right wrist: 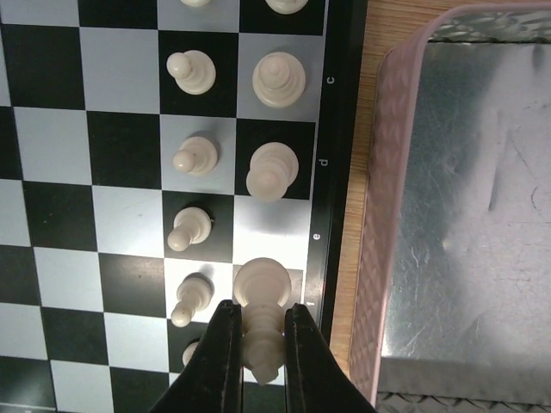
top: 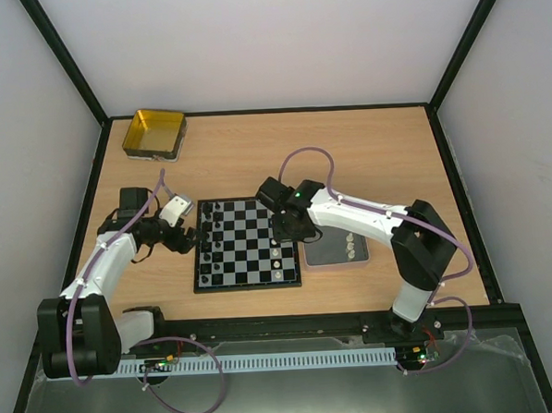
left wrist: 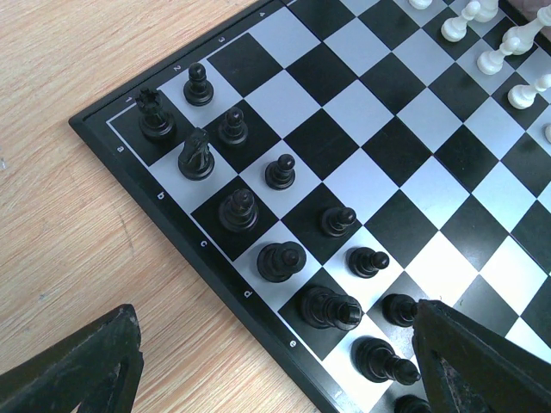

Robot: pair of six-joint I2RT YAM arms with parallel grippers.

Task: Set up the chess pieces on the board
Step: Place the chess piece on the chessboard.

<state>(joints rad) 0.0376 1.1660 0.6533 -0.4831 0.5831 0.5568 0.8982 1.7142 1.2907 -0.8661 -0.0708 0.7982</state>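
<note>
Your right gripper (right wrist: 258, 348) is clamped on an upright white piece (right wrist: 262, 292) at the board (right wrist: 343, 129)'s edge row, just past the e mark (right wrist: 315, 235); its square lies straight below; your left gripper (left wrist: 280, 353) hangs open over the black pieces (left wrist: 196, 155).

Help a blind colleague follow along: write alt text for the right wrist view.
The right gripper is shut on a white chess piece over the board's edge row, beside other standing white pieces; a silver tray lies alongside.

Robot lab cell, white panel walls (top: 277, 40), black frame (top: 65, 60), wooden table (top: 347, 147)
</note>
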